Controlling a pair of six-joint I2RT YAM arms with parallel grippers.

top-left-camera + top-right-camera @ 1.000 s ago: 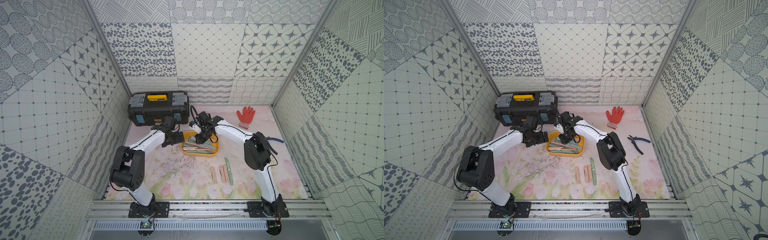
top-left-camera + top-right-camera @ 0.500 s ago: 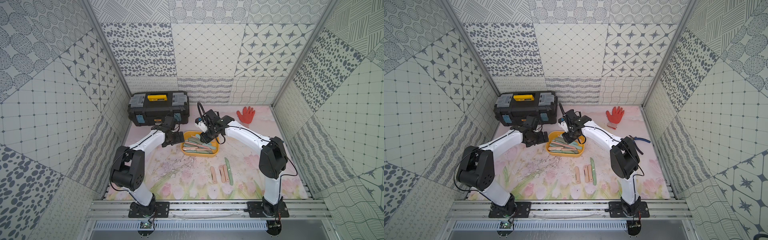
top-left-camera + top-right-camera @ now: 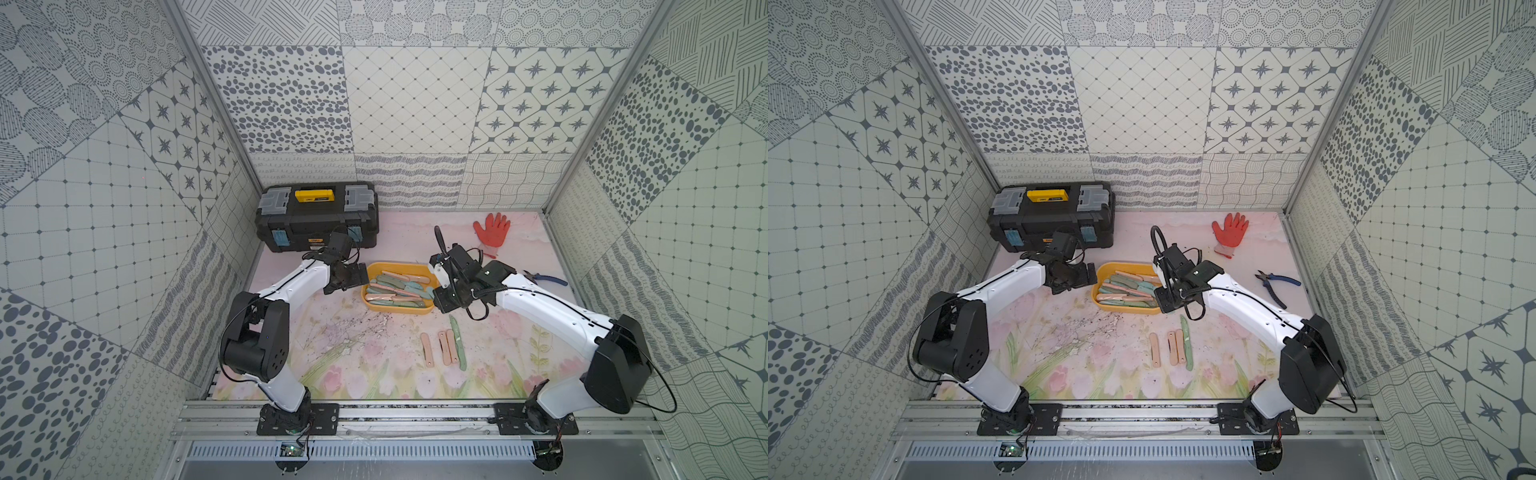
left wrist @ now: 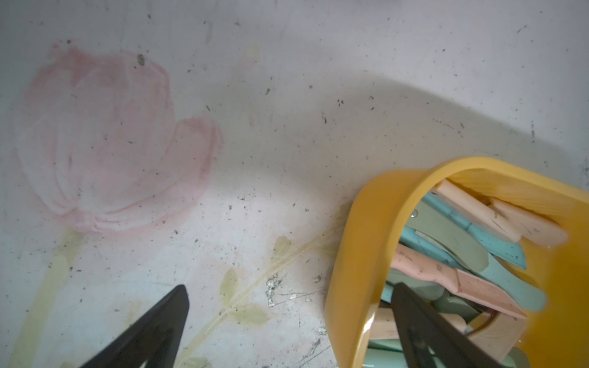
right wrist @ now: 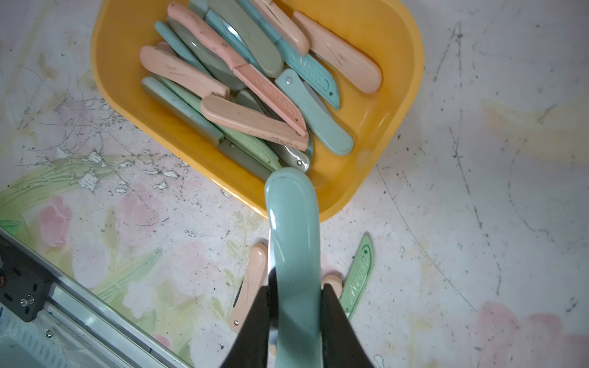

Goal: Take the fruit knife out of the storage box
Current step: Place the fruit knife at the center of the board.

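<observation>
The yellow storage box [image 3: 430,308] [image 3: 1096,300] lies mid-table with several pastel folded fruit knives [image 5: 255,121] piled in it. My right gripper [image 5: 296,288] [image 3: 442,299] is shut on a teal fruit knife [image 5: 293,229], lifted above the box's near right corner [image 5: 338,204]; the knife's free end reaches over the rim. My left gripper [image 4: 290,288] [image 3: 353,276] is open at the box's left end. It straddles the end wall [image 4: 357,255]: one finger stands over the mat, the other inside the box.
Several fruit knives [image 3: 444,347] [image 5: 251,286] lie side by side on the floral mat in front of the box. A black toolbox [image 3: 318,216] stands at the back left, a red glove [image 3: 492,228] at the back right, and pliers [image 3: 544,278] at the right.
My right gripper has moved from over the box's middle to its near right corner, rightward and toward the front, with its elbow swinging out right. The left arm has not moved.
</observation>
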